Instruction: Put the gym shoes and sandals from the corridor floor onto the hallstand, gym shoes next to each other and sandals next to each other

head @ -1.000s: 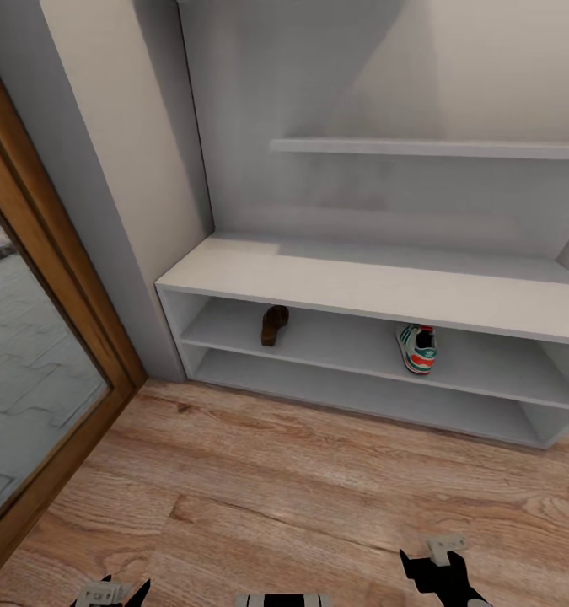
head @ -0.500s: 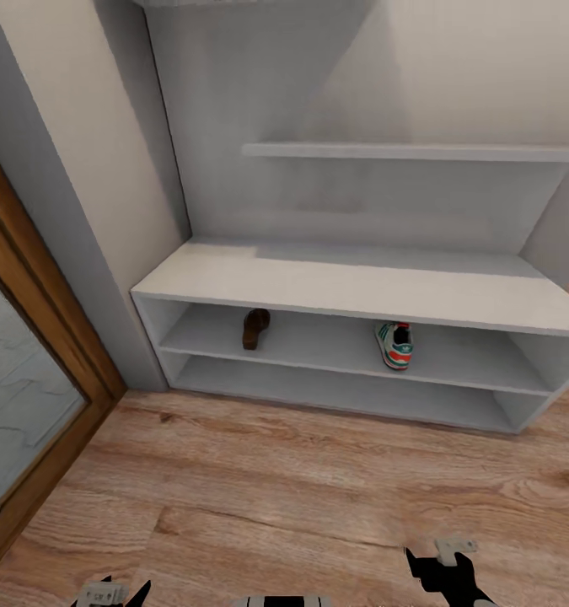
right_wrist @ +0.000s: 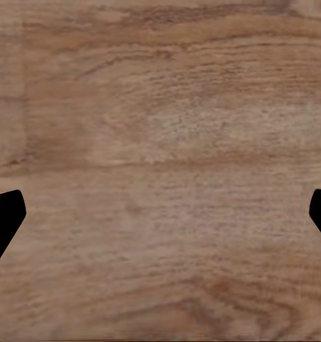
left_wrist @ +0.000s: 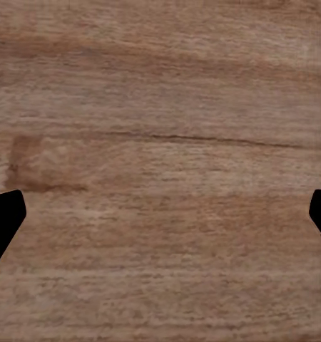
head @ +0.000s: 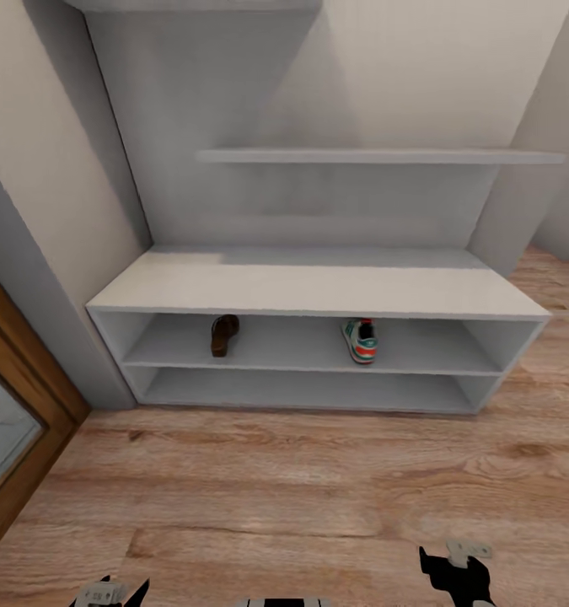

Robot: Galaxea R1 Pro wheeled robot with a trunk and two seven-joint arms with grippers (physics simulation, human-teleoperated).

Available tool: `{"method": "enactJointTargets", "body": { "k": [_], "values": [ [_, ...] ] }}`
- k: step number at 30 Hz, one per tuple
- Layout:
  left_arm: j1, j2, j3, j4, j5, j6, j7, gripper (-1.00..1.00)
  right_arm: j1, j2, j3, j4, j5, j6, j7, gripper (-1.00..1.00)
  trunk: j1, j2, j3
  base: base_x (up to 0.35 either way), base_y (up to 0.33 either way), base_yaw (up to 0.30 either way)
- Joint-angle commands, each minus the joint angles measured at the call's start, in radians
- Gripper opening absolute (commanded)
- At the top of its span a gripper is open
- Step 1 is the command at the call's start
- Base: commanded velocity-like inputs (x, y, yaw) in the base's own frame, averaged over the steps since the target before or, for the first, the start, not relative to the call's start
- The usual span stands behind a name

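Brown leather identifies one sandal (head: 224, 334), lying on the upper of the two open shelf levels of the hallstand (head: 318, 291), toward its left end. One gym shoe (head: 361, 340), white with green stripes and orange-red trim, rests on the same shelf level, right of centre and well apart from the sandal. The pale-grey unit stands against the wall on the corridor floor (head: 301, 497), with a floating shelf (head: 377, 157) mounted above it. A wooden door frame (head: 23, 421) borders the floor at the left. The left gripper (left_wrist: 160, 221) and the right gripper (right_wrist: 160, 221) each point down at bare wood planks; on both, the fingertips sit wide apart with nothing between them.
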Motion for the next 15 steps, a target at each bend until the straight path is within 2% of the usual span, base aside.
{"method": "enactJointTargets", "body": {
  "k": [1, 3, 7, 15],
  "values": [
    [0.0, 0.0, 0.001, 0.001, 0.01, 0.002, -0.01, 1.0, 0.0, 0.001, 0.009, 0.001, -0.007, -0.002, -0.009, 1.0, 0.0, 0.0, 0.0, 0.0, 0.0, -0.261],
    [0.0, 0.0, 0.002, 0.0, 0.01, 0.002, -0.01, 1.0, 0.0, 0.004, 0.009, 0.001, -0.008, -0.002, -0.017, 1.0, 0.0, 0.0, 0.002, 0.0, 0.0, -0.262],
    [0.0, 0.001, 0.002, -0.001, 0.01, 0.002, -0.009, 1.0, 0.003, 0.007, 0.009, 0.001, -0.008, -0.001, -0.027, 1.0, -0.002, 0.001, 0.021, 0.0, 0.0, -0.264],
    [0.0, 0.0, 0.002, 0.002, 0.01, 0.002, -0.008, 1.0, 0.005, 0.008, 0.009, 0.001, -0.012, -0.002, -0.032, 1.0, -0.033, 0.057, 0.049, 0.0, 0.0, -0.271]
  ]
}}
